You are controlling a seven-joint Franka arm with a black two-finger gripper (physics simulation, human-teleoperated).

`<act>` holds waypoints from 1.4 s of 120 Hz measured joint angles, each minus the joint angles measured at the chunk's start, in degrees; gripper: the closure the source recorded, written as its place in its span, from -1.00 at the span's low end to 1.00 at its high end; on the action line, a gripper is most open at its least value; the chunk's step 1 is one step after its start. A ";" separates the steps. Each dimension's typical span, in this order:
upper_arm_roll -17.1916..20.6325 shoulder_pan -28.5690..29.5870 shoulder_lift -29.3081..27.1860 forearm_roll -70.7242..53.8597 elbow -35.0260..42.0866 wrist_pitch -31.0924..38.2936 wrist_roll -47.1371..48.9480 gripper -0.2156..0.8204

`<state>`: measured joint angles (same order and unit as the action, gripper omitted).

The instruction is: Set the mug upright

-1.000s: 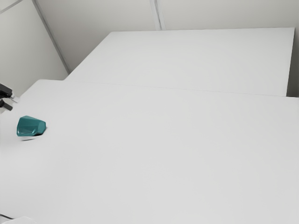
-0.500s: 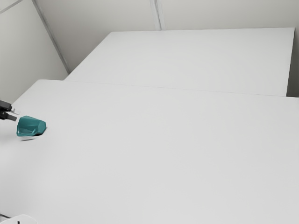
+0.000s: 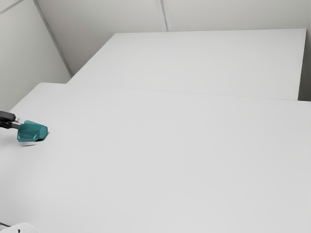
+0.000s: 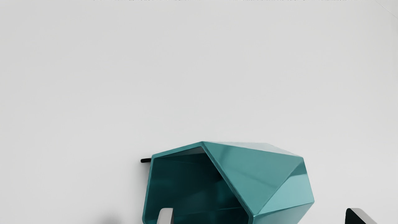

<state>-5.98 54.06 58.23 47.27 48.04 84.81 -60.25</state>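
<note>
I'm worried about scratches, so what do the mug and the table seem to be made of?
The mug looks like glossy teal glazed ceramic, its facets catching bright reflections, though coated metal or plastic is possible. The table looks like matte white laminate or painted board: an even surface with soft shadows and no visible grain.

"Is it bright?" asks one child.

"Very," says the other. "In the exterior view, the table (image 3: 170,155) looks almost white. The wall (image 3: 97,22) at the top of the frame is greyer."

"Are there shadows?"

"A little dark one sits under the mug (image 3: 33,131), at the left of the frame. In the wrist view, a soft grey smudge lies near the mug's open end."

"Is the mug shiny?"

"Yes, with pale glare outside, but it's dark inside."
</note>
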 joint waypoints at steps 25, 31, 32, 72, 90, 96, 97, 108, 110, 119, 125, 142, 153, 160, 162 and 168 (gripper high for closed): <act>0.01 0.00 0.00 1.50 2.25 -3.01 -1.07 -0.58; 0.02 0.00 -0.02 1.65 2.58 -3.83 -1.28 -0.57; 0.03 0.00 -0.03 1.68 2.61 -3.95 -1.31 -0.57; 0.43 -0.17 -0.29 5.91 2.79 -6.68 -2.32 0.65; 0.99 -0.18 -0.66 6.94 2.82 -7.16 -2.63 0.82; 1.03 -0.18 -0.75 7.11 3.29 -7.57 -2.68 0.85; 1.03 -0.18 -0.80 7.14 3.41 -7.64 -2.69 0.85; 1.06 -0.11 -1.53 7.29 4.90 -8.20 -2.77 0.88; 1.06 -0.11 -1.67 7.30 5.17 -8.29 -2.78 0.89; 1.06 -0.04 -2.59 7.35 5.83 -8.85 -2.83 0.90; 1.23 0.01 -3.46 7.35 6.00 -9.37 -2.86 0.91; 2.41 -1.27 -8.92 5.58 9.30 -10.86 -2.37 0.92; 2.61 -4.72 -13.65 1.59 11.48 -11.29 -1.59 0.93; 2.92 -6.55 -18.67 -1.51 15.54 -10.88 -1.14 0.93; 3.13 -7.13 -20.44 -2.52 17.10 -10.59 -1.02 0.93; 3.45 -9.19 -24.32 -5.47 20.16 -9.79 -0.67 0.93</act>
<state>-2.53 44.87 33.91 41.80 68.20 75.02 -60.92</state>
